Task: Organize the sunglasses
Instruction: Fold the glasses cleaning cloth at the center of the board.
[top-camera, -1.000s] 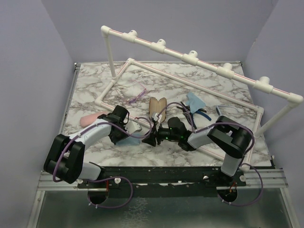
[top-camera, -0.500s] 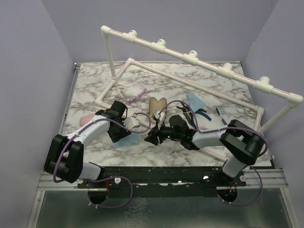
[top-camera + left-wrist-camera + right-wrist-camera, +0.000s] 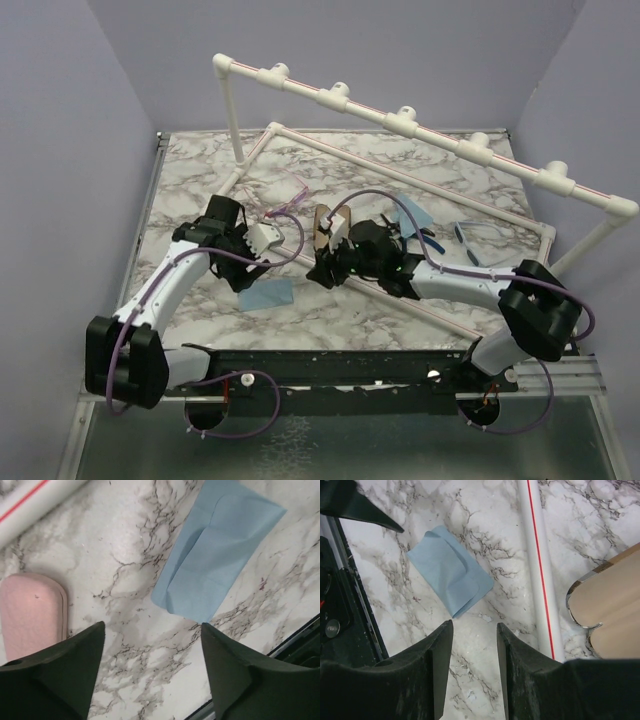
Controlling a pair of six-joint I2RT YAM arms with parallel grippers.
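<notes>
**Fingers.** The left fingers (image 3: 60, 670) are spread wide and empty over the desk (image 3: 125, 545), above a blue cloth (image 3: 215, 555) and a pink case (image 3: 30, 610). The right fingers (image 3: 415, 680) are parted with nothing between them, near the brown case (image 3: 610, 605).

**Location.** Neither pair is held. The pink-purple sunglasses (image 3: 290, 204) lie on the desk just beyond the left wrist. The blue sunglasses (image 3: 478, 234) lie well apart, at the right.

**Handling, by judgement.** Both pairs look light, thin-framed and easily bent, with slick lenses. You should pinch gently at the bridge or at a temple near the hinge, never on a lens.
</notes>
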